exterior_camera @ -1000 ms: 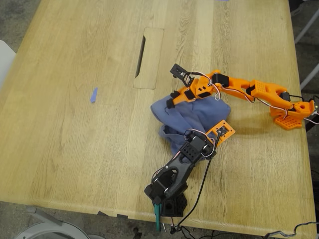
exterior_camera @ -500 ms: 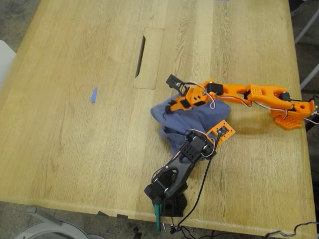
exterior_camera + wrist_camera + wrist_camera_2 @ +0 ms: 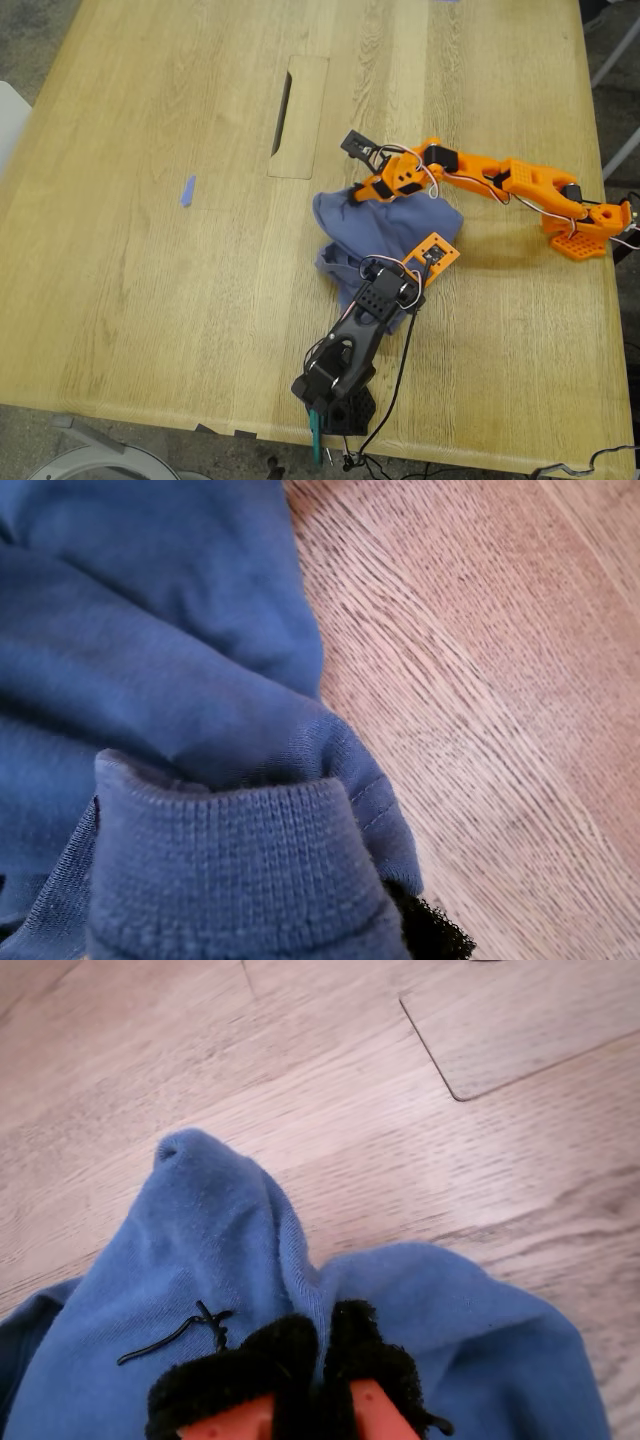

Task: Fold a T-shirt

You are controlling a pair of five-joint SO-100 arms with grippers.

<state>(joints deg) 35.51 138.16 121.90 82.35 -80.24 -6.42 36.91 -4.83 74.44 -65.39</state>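
**Exterior view: one crumpled shirt, two arms on it**

One T-shirt (image 3: pixel 385 235) lies bunched on the wooden table (image 3: pixel 150 280), just right of centre in the exterior view. One small blue strip (image 3: pixel 187 190) sits well apart at its 9 o'clock. My second gripper (image 3: pixel 318 1355), on the orange arm stretched low from 3 o'clock, has its padded jaws pressed together, pinching a fold of cloth. My first gripper (image 3: pixel 425 930), on the black arm reaching from 6 o'clock, is buried in ribbed hem; I cannot tell its state.

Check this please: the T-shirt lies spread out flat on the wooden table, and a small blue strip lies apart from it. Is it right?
Not quite. The T-shirt is bunched in a crumpled heap, not spread flat, as the exterior view shows. It does lie on the wooden table, and the small blue strip lies apart from it.
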